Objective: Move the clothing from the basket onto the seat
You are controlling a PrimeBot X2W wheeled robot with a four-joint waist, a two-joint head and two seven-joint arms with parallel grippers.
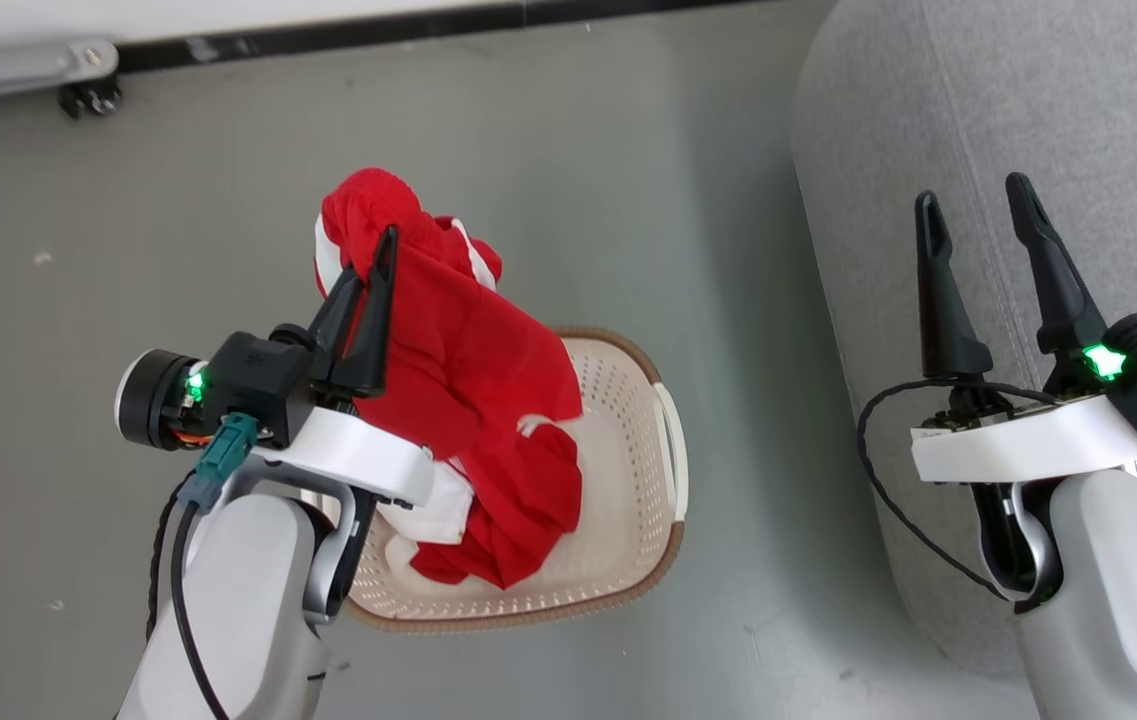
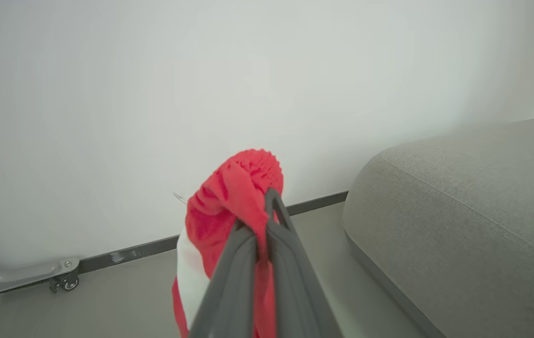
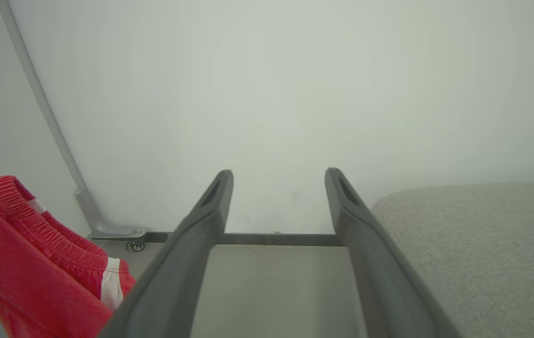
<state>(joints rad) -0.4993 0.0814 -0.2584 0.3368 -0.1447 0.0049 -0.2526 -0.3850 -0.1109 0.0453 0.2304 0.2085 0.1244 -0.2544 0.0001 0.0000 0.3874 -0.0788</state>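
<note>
partway done: the left gripper [image 1: 375,258], fingers pinched together on a bunched fold, holds the clothing [image 1: 468,370] lifted above the basket [image 1: 633,470] with its lower folds trailing inside, and none lies on the seat [image 1: 928,120] at the right yet. the right gripper [image 1: 973,200] hangs over the seat's edge, fingers spread on nothing. the clothing is limp red knit with white panels, the basket rigid perforated cream plastic with a brown woven-look rim, the seat rounded grey upholstery.

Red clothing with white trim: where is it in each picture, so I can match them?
Head view: bright red fabric clothing left of centre, rising from the cream plastic basket.
Left wrist view: the clothing bottom centre, pinched between the left jaws.
Right wrist view: the clothing lower left corner.
Shared landmark: grey upholstered seat, right side everywhere.
</note>
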